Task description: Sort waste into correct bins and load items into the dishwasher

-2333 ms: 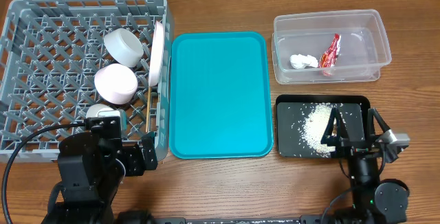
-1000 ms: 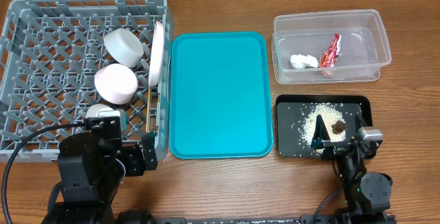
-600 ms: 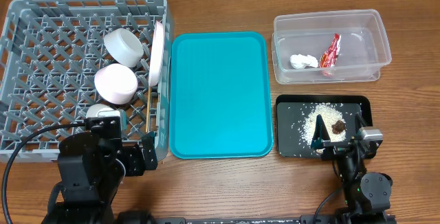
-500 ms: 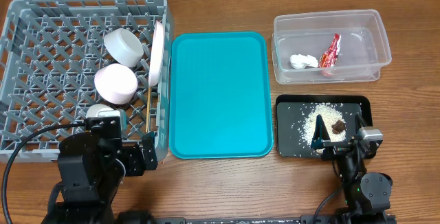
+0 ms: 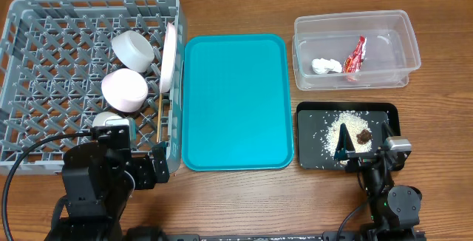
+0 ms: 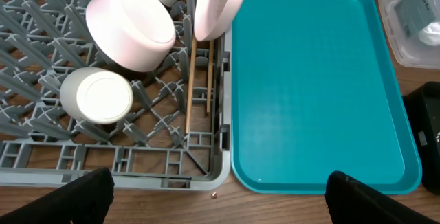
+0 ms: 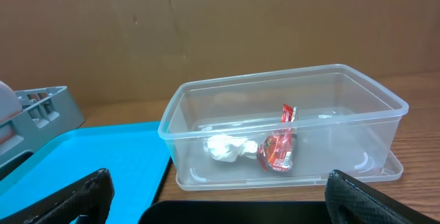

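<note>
On the left of the wooden table point(image 5: 236, 197), a large square grey plastic dish rack point(image 5: 44, 8) with a lattice of pegs holds all the dishes. A round white plate point(image 5: 170, 56) stands on edge near the rack's right wall. Just beside it are a pale grey-green bowl point(image 5: 133, 49) and, nearer the robot, a pink bowl point(image 5: 124, 91), both tipped over. A small white cup point(image 6: 96, 95) sits just in front of the pink bowl. Two thin wooden chopsticks point(image 6: 190, 83) lie side by side in the lattice between the cup and the right wall.

A larger teal rectangular tray point(image 5: 235, 100) lies right of the rack. Beyond it, a clear plastic rectangular tub point(image 5: 412, 49) with rounded corners holds a red shiny snack wrapper point(image 7: 278, 145) and a small crumpled white tissue point(image 7: 227, 148), which lie close together. In front of the tub, a shallow black rectangular tray point(image 5: 314, 156) holds loose white rice grains point(image 5: 338, 129), with a small dark brown food lump point(image 5: 363, 136) at the heap's right edge.

The left gripper point(image 6: 220, 203) hangs over the rack's near right corner, spread wide and holding nothing. The right gripper point(image 7: 220, 203) sits at the black tray's near edge, also spread wide and empty.
</note>
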You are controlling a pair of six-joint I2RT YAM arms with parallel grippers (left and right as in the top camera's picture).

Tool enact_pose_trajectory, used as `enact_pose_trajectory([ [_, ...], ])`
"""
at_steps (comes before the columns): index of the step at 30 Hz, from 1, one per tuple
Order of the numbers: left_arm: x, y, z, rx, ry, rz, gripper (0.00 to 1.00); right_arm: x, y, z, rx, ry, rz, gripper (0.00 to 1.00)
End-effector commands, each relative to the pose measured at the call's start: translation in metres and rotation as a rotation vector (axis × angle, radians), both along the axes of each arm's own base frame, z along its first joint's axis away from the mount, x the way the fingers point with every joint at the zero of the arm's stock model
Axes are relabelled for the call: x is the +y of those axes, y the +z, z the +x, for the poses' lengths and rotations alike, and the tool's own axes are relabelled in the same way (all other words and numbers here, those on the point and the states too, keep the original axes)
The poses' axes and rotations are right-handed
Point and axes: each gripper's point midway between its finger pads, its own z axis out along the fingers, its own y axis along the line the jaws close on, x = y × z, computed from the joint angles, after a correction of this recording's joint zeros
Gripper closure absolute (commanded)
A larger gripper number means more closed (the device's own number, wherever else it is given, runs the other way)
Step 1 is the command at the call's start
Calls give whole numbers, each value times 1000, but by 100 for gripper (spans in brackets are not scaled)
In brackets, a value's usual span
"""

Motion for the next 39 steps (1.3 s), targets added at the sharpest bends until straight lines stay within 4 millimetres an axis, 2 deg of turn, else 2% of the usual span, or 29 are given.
enact_pose_trajectory([
  [1, -4, 0, -2, -4, -16, -10, 0, 0, -2, 0, -3, 1, -3, 0],
  [6, -4, 1, -3, -10, -20, -3, 0, 0, -2, 0, -3, 2, -3, 0],
  [9, 5, 0, -5, -19, 13, 42, 0, 0, -2, 0, -3, 2, -3, 0],
  [16, 5, -21, -11, -64, 14, 44, 0, 0, -2, 0, -3, 2, -3, 0],
  [28, 4, -43, 18, -408, 18, 35, 0, 0, -2, 0, -3, 2, -3, 0],
  [39, 4, -28, 34, -709, 19, 48, 0, 0, -2, 0, -3, 2, -3, 0],
])
